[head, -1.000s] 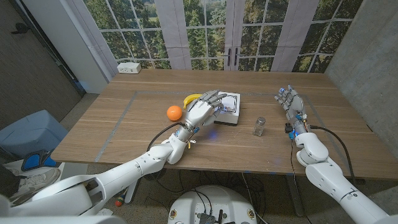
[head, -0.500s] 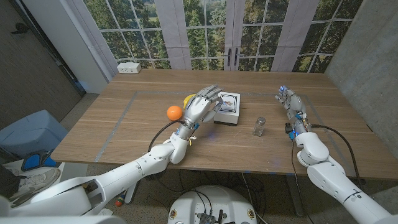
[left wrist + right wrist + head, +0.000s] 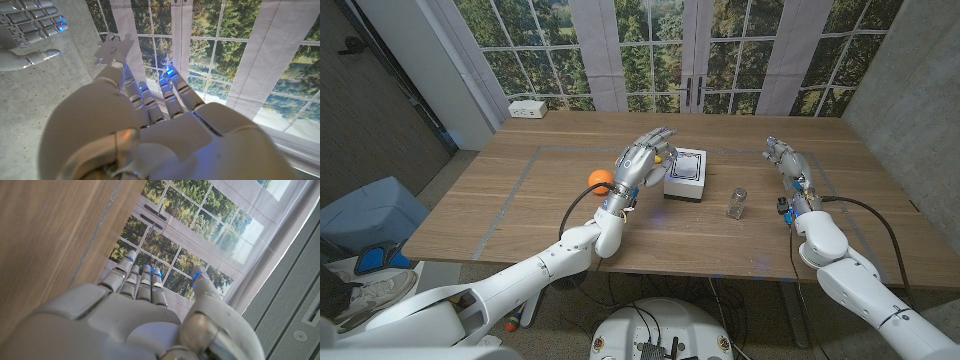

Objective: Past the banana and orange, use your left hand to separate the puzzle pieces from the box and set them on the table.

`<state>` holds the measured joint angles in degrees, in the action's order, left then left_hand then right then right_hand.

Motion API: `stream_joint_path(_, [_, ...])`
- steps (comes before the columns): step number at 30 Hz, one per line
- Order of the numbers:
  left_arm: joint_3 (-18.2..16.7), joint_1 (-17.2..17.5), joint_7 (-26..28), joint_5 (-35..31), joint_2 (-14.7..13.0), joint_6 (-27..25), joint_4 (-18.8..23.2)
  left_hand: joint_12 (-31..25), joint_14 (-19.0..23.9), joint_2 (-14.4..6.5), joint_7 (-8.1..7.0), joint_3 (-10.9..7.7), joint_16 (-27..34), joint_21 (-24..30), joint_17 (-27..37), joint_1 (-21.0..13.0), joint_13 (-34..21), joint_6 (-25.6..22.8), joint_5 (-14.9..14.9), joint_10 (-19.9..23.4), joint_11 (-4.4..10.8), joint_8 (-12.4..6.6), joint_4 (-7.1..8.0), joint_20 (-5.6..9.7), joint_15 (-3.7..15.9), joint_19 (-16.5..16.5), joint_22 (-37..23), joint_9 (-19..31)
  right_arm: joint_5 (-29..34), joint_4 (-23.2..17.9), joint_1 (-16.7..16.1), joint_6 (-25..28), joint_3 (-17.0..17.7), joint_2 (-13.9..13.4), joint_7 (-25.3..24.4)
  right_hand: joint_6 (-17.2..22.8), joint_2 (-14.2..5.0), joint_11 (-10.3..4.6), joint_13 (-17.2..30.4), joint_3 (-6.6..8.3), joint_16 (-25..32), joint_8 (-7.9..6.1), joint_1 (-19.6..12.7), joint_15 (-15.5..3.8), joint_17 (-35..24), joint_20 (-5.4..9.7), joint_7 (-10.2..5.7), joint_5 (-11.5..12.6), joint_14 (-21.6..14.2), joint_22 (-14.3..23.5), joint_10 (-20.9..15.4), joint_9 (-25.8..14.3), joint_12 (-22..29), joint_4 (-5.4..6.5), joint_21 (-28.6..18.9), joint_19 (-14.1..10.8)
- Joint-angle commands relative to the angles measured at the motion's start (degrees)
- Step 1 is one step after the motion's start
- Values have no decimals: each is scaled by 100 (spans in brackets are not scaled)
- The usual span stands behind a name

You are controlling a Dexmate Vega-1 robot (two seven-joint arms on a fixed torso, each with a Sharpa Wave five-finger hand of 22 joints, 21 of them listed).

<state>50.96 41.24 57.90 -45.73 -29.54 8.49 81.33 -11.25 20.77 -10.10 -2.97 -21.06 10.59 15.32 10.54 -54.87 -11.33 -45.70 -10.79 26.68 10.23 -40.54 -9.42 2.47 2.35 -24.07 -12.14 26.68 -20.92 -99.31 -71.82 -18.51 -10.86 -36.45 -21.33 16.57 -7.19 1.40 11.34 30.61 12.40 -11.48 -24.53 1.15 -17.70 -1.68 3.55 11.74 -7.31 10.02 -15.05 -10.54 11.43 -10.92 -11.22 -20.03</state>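
Observation:
My left hand (image 3: 642, 162) hangs raised above the table, just left of the white puzzle box (image 3: 686, 176), fingers pointing up. In the left wrist view a pale puzzle piece (image 3: 113, 49) sits pinched at the fingertips of my left hand (image 3: 150, 130). The orange (image 3: 600, 180) lies close to the left of that hand. Only a yellow sliver of the banana (image 3: 668, 157) peeks out behind the fingers. My right hand (image 3: 786, 162) waits at the table's right side, fingers apart and holding nothing; it also shows as the right hand (image 3: 145, 320).
A small glass shaker (image 3: 737, 203) stands right of the box. A white power strip (image 3: 528, 108) lies at the far left corner. Grey tape lines (image 3: 520, 190) mark the wooden table (image 3: 570, 230). A blue bin (image 3: 365, 215) stands on the floor to the left.
My left hand has lifted off the box and drawn back to the left, turning its fingers upward. The box now lies uncovered. The right hand has barely moved.

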Motion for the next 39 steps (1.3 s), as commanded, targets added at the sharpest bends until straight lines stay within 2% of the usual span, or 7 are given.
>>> stream_joint_path(1, [-419, 105, -558, 756, 118, 289, 265, 23, -38, 1, -24, -281, 3, 24, 19, 71, -26, 44, -18, -42, -24, -83, 220, 13, 846, -17, -16, 97, 987, -485, -123, 460, 18, -108, -643, 90, 17, -31, 12, 73, 17, -52, -173, 21, 7, -117, -19, 44, -36, 9, -49, -10, 15, -17, -4, -26])
stream_joint_path(20, [-843, 260, -1390, 1443, 177, 677, 599, 35, -86, -26, -72, -368, 9, 53, 36, 195, -31, 223, 2, -126, -65, -234, 253, -2, 819, 3, -26, 334, 2386, -1119, -320, 1111, -22, -131, -1346, 331, 125, -217, 32, 240, 34, -142, -915, -30, 73, -220, -193, 128, -36, 22, -44, -21, 18, -40, -21, 10])
stream_joint_path(27, [-975, 304, -1822, 1689, 175, 704, 776, 33, -105, -22, -81, -406, 8, 61, 36, 231, -32, 260, 8, -146, -86, -303, 249, -13, 809, 19, -29, 422, 2939, -1356, -443, 1401, -51, -91, -1639, 499, 214, -235, 40, 262, 86, -193, -1195, -135, 82, -250, -261, 120, -130, 30, -120, -24, 47, -36, -51, -37])
stream_joint_path(39, [-1138, 370, -2534, 1999, 136, 625, 1105, 59, -183, -15, -99, -459, -10, 62, 35, 279, -32, 303, 15, -252, -133, -399, 240, -42, 767, 66, -32, 542, 3823, -1704, -572, 1938, -152, -78, -1983, 991, 381, -367, 61, 310, 192, -325, -1901, -346, 73, -218, -464, 56, -293, 43, -338, -34, 113, -34, -107, -170])
